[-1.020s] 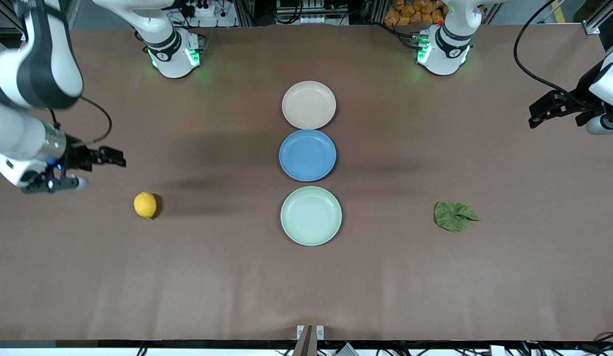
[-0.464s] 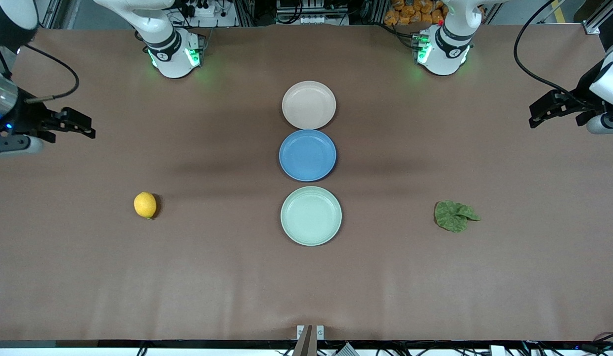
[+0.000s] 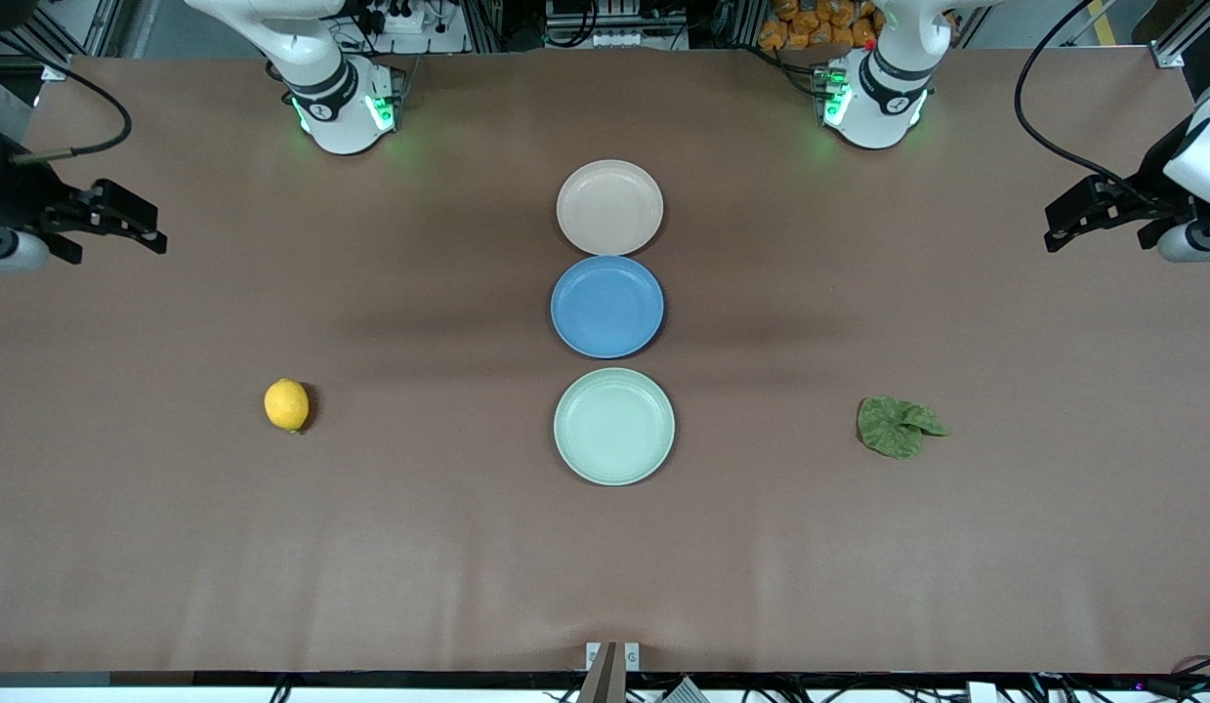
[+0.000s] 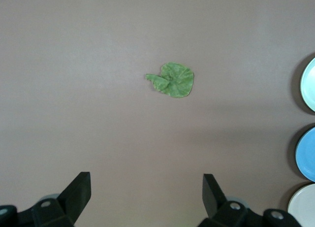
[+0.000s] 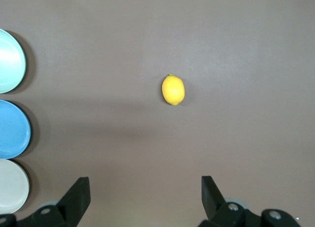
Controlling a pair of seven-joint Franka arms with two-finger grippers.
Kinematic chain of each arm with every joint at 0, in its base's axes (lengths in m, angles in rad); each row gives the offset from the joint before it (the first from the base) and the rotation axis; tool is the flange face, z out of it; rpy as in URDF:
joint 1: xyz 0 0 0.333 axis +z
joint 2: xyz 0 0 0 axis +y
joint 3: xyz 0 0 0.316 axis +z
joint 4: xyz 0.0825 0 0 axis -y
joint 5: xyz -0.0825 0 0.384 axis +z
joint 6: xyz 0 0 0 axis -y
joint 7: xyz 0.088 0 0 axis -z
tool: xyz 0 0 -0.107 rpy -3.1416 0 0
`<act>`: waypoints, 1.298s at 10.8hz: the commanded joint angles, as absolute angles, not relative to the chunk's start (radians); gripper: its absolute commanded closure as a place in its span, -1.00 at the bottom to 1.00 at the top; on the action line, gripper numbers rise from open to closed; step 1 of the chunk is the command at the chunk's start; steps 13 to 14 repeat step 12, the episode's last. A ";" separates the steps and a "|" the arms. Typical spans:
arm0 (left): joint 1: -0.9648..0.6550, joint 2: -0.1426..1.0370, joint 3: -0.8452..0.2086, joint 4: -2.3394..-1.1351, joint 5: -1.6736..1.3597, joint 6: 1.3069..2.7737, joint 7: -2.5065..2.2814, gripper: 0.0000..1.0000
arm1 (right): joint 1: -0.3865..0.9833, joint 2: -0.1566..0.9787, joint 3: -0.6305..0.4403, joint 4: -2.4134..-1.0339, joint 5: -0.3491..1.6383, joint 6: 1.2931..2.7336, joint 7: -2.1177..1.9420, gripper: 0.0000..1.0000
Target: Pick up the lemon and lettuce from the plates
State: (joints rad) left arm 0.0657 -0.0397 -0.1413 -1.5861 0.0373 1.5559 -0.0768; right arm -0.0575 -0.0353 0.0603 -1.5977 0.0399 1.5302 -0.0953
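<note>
Since a second ago your right gripper point(image 3: 126, 217) has pulled back, jaws spread and empty, from the small oval yellow lemon point(image 3: 286, 404) on the table. Left gripper point(image 3: 1088, 215) waits open, the wrinkly green lettuce leaf point(image 3: 897, 426) well ahead of its jaws; all three matte plates point(image 3: 614, 426) sit bare, so the picking isn't done.

A blue plate point(image 3: 606, 307) lies on the brown table point(image 3: 858, 566), in the middle of a row of three plates, its rim close against a neighbour on each side. Orange items point(image 3: 810, 21) sit above the table's top edge
</note>
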 commanded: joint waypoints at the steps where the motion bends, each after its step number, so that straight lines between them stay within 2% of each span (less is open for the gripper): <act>1: 0.072 -0.061 -0.141 -1.568 0.028 1.560 -0.035 -1.00 | -0.025 -0.046 0.034 -1.554 0.031 1.502 -0.078 -1.00; 14: 0.064 -0.049 -0.144 -1.551 -0.004 1.549 -0.035 -1.00 | 0.014 -0.038 -0.008 -1.528 0.034 1.486 -0.005 -1.00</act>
